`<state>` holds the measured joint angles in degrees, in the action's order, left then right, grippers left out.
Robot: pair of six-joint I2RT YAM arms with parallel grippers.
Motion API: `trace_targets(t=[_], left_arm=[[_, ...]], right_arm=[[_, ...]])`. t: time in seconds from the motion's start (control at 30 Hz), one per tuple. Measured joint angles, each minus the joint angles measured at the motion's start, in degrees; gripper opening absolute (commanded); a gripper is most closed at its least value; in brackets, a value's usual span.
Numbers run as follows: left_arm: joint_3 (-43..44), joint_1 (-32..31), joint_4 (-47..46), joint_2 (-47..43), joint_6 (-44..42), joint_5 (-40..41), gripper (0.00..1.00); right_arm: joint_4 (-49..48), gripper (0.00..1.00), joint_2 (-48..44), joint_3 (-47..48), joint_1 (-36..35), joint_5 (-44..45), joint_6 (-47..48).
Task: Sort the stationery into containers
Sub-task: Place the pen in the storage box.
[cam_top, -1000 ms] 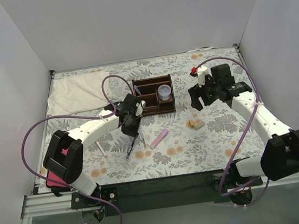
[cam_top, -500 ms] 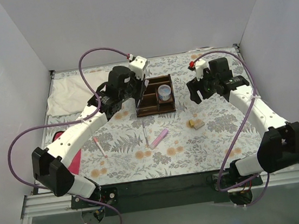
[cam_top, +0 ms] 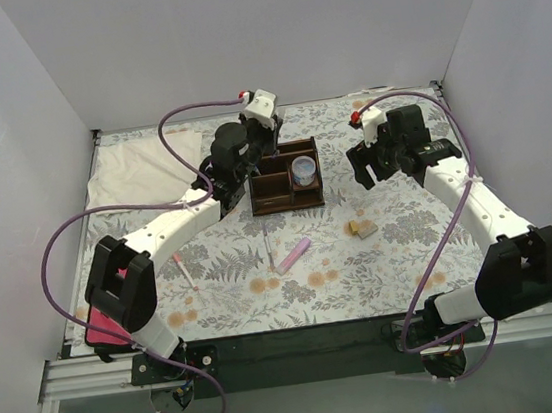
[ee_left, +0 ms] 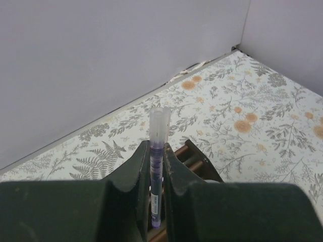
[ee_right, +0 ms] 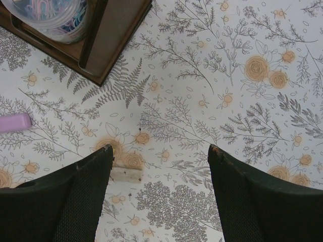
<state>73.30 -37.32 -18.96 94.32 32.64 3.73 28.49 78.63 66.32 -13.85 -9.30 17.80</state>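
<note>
Floral-print table (cam_top: 224, 273). Square dark wooden organiser (cam_top: 286, 203) at 12 o'clock. Left gripper (ee_left: 157, 151) clamps a thin purple pen (ee_left: 157, 176) over the organiser's 12 o'clock side. Right gripper (ee_right: 160, 151) spread wide, empty. Round cup (cam_top: 302, 171) in the 3 o'clock compartment. Pink bar (cam_top: 294, 255) at 6, tan block (cam_top: 362, 227) at 4.

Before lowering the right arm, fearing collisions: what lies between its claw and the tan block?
Top view: bare floral cloth from right claw to tan block.

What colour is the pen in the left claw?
The pen is purple, clear-capped; left wrist view shows it best.
</note>
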Motion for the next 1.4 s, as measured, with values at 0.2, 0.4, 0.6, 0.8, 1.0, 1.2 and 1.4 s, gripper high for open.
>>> trace_targets(t=[0.2, 0.4, 0.6, 0.8, 1.0, 1.2, 1.4], left_arm=[[-3.0, 0.1, -9.1, 0.1, 0.4, 2.0, 0.00], [-5.0, 0.3, -15.1, 0.1, 2.6, 4.2, 0.00], [-8.9, 0.5, -16.5, 0.2, 5.0, 6.7, 0.00], [-11.8, 0.5, -19.6, 1.5, 5.2, 9.0, 0.00], [-12.9, 0.8, -22.3, 4.4, 4.7, 10.7, 0.00], [-14.0, 1.4, -23.1, 5.3, 4.3, 11.9, 0.00], [-15.1, 2.0, -23.7, 5.3, 4.2, 12.7, 0.00]], right_arm=[[0.0, 0.81, -0.5, 0.0, 0.2, 0.7, 0.2], [0.0, 0.82, -0.5, 0.0, 0.3, 1.3, 0.2], [0.0, 0.81, -0.5, 0.0, 0.3, 1.7, 0.4], [0.1, 0.81, -0.5, 0.0, 0.3, 1.7, 0.4], [0.2, 0.82, -0.5, 0.0, 0.3, 1.7, 0.4], [0.3, 0.81, -0.1, 0.0, 0.3, 1.7, 0.4], [0.4, 0.82, 0.8, 0.0, 0.3, 1.6, 0.4]])
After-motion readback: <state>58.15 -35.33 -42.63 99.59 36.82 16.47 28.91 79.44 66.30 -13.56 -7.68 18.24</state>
